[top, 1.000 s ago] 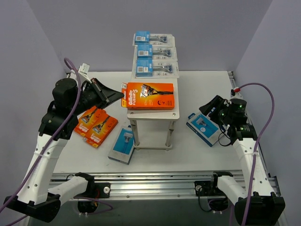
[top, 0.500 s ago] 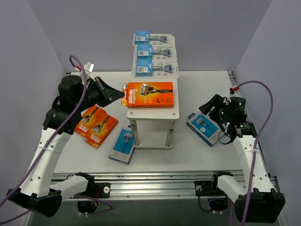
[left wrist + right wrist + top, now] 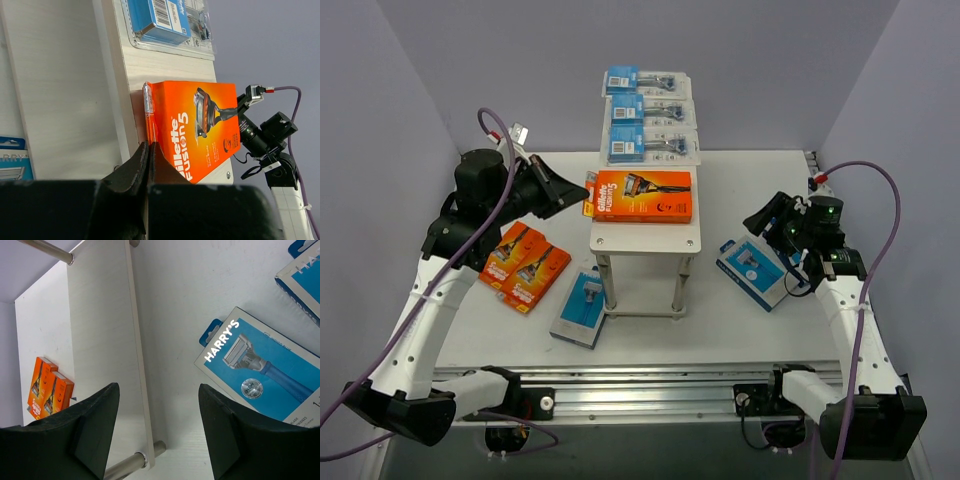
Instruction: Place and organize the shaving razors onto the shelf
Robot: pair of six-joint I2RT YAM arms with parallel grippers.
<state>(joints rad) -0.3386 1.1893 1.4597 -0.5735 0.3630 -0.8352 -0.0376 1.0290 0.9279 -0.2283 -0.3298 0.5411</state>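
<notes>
A large orange razor box (image 3: 642,196) lies flat on the pale top of the shelf (image 3: 645,241). My left gripper (image 3: 582,203) is shut on the thin hang tab at its left end. In the left wrist view the tab of that orange box (image 3: 200,130) runs into the closed jaws (image 3: 149,145). Three blister packs (image 3: 652,112) lie in a row across the back of the shelf. My right gripper (image 3: 757,218) hangs open and empty over two blue-and-white boxes (image 3: 752,270). The right wrist view shows one of them, a Harry's box (image 3: 260,370), beside the open gripper (image 3: 160,440).
Two small orange boxes (image 3: 523,262) lie side by side on the table left of the shelf. A blue-and-white box (image 3: 580,308) lies by the shelf's front left leg (image 3: 605,282). Grey walls close in on both sides and the back.
My left gripper has moved toward the back, and the orange box has slid with it farther back on the shelf top. The right gripper has shifted slightly and stays open.
</notes>
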